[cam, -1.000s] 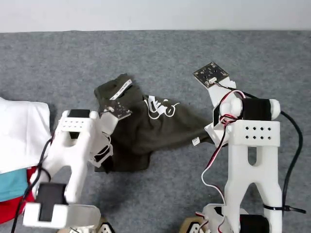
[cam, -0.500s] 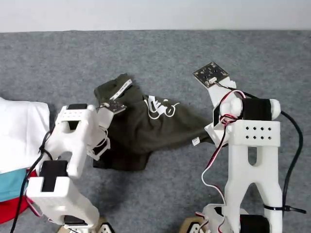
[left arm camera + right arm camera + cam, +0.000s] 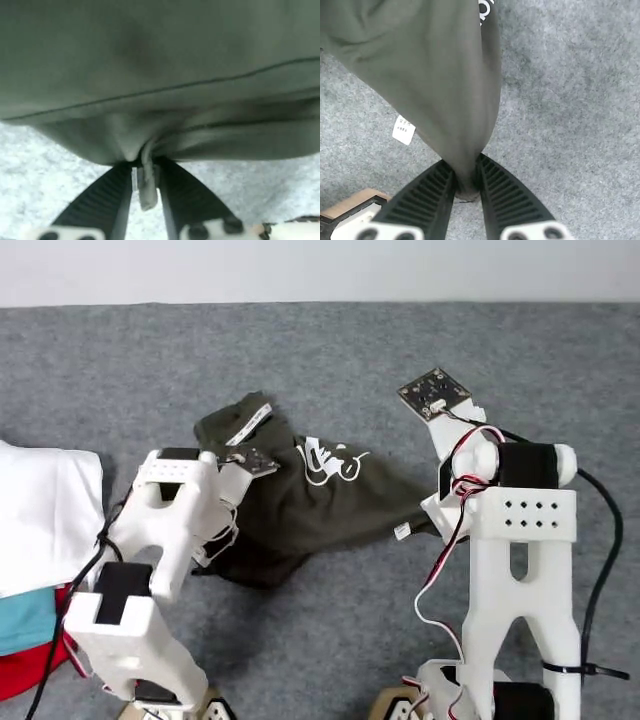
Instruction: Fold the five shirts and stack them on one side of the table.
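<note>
High view: the dark olive-green cotton shirt with a white print (image 3: 320, 500) lies crumpled between the two arms on the grey felt table cover (image 3: 520, 360). The left arm (image 3: 170, 520) has just closed its gripper on the shirt's near edge. A pile of white, teal and red shirts (image 3: 45, 520) sits beside the left arm.

Left wrist view: the left gripper (image 3: 144, 172) pinches a hem, narrow.

Right wrist view: the right gripper (image 3: 466, 182) clamps a bunched corner.
</note>
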